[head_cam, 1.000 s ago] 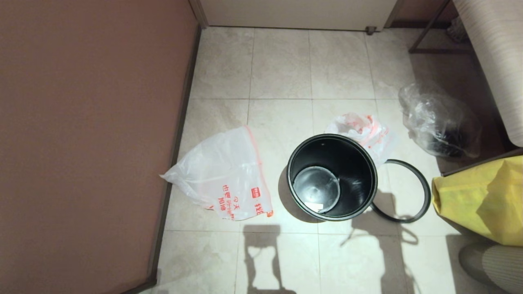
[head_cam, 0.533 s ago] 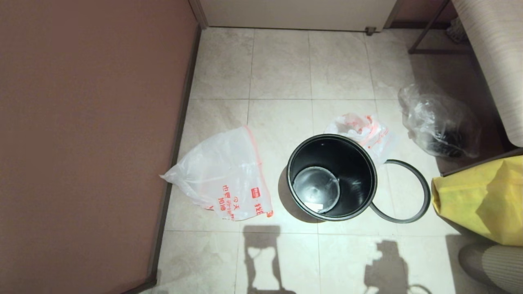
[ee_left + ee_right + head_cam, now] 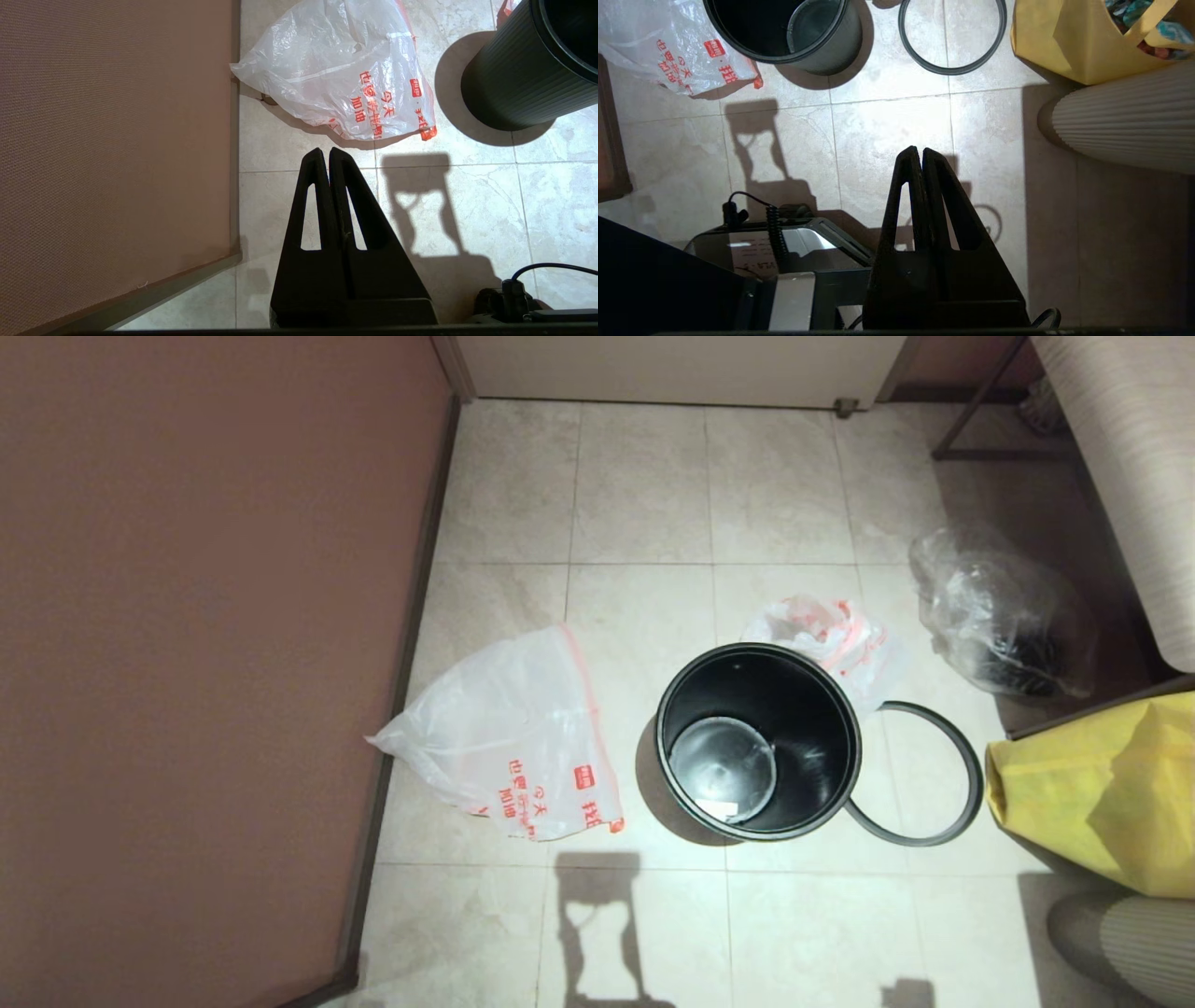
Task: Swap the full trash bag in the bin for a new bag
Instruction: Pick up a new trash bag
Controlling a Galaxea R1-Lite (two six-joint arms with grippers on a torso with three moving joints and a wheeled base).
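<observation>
The bin (image 3: 758,742), a black pail with a glossy, unlined inside, stands upright on the tiled floor (image 3: 644,495). Its loose grey ring (image 3: 920,773) lies flat just to its right. The limp new bag (image 3: 513,737) sprawls left of the bin, beside the brown wall (image 3: 205,644). The bulging full trash bag (image 3: 826,633) sits behind the bin and to its right. Bare tiles lie before the bin, where the left gripper (image 3: 325,153) and right gripper (image 3: 917,151) hang above the floor, fingers pressed together, empty.
</observation>
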